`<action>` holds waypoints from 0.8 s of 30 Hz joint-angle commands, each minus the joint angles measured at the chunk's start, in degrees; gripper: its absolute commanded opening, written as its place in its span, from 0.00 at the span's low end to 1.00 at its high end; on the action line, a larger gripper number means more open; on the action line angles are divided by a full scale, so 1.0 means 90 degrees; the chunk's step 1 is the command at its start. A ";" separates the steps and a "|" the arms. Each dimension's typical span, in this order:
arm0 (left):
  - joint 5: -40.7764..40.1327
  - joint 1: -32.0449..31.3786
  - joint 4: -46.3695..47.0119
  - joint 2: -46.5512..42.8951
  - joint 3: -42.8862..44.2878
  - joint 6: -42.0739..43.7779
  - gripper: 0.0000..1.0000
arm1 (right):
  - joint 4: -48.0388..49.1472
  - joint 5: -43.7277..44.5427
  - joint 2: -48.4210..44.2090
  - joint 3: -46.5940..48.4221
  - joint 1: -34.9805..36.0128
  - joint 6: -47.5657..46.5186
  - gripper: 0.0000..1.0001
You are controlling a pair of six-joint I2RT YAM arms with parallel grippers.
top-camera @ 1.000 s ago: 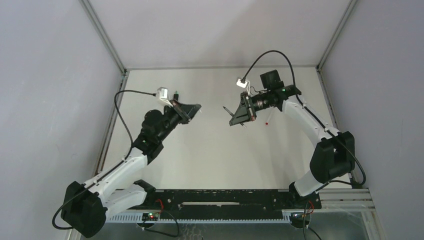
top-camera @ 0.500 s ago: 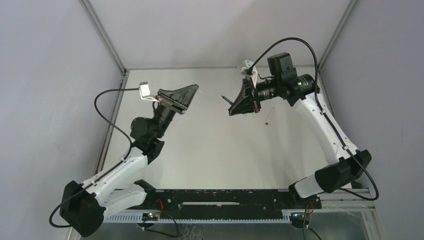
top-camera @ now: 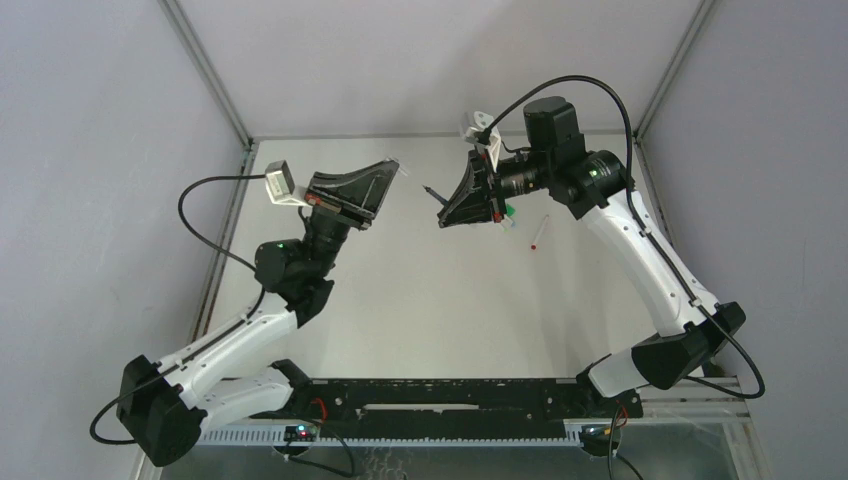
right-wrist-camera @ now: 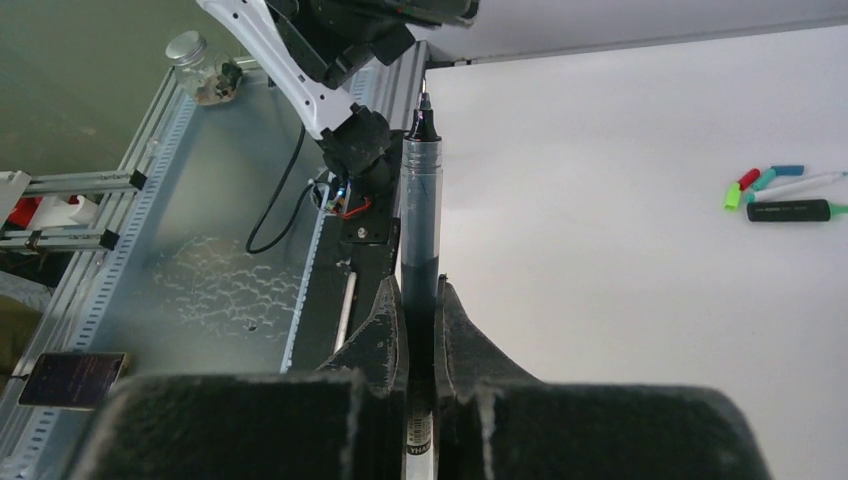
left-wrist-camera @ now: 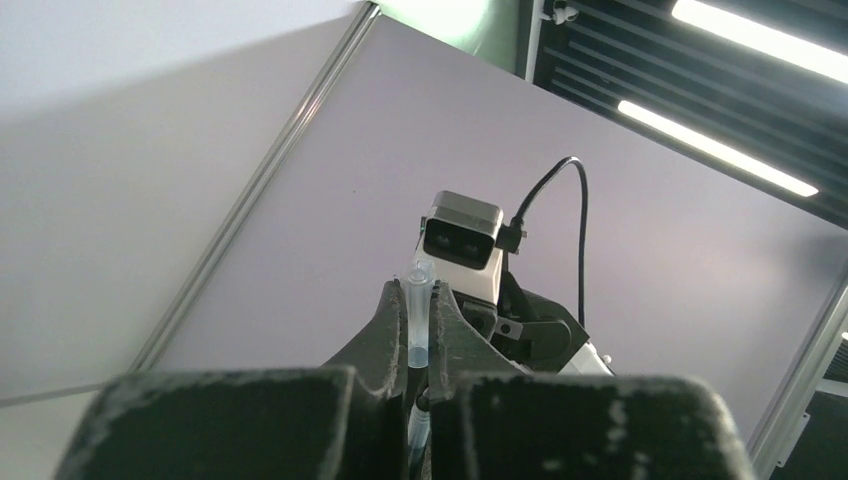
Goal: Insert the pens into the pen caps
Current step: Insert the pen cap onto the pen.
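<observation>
My left gripper [left-wrist-camera: 419, 290] is shut on a clear pen cap [left-wrist-camera: 420, 312] that stands up between its fingers. It is raised over the table's far left, seen from above as the left gripper [top-camera: 390, 167]. My right gripper [right-wrist-camera: 420, 285] is shut on a dark pen [right-wrist-camera: 420, 215] whose bare tip [right-wrist-camera: 424, 101] points away. In the top view the right gripper [top-camera: 450, 206] faces the left one, pen tip [top-camera: 429, 189] a short gap from it. Green [right-wrist-camera: 733, 197], red [right-wrist-camera: 748, 179], teal [right-wrist-camera: 765, 180] and blue [right-wrist-camera: 787, 170] caps lie on the table.
A black marker [right-wrist-camera: 790, 210] and a thin white pen [right-wrist-camera: 812, 182] lie beside the coloured caps. A red-ended pen [top-camera: 540, 232] lies under the right arm. Grey walls [top-camera: 110, 150] close in the white table [top-camera: 430, 300] on three sides.
Both arms have lifted and turned their grippers toward each other. The right gripper moved left and up with the dark pen, uncovering items on the table beneath it.
</observation>
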 commanded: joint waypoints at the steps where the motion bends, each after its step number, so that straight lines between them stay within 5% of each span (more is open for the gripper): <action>1: -0.0134 -0.0136 0.0217 0.0089 0.0335 0.0205 0.00 | 0.0535 0.0048 -0.0119 0.0207 0.0071 0.0617 0.00; 24: 0.0044 -0.0248 0.0237 0.0402 0.0492 0.0030 0.00 | 0.0649 0.0158 -0.0015 0.0274 0.0122 0.0829 0.00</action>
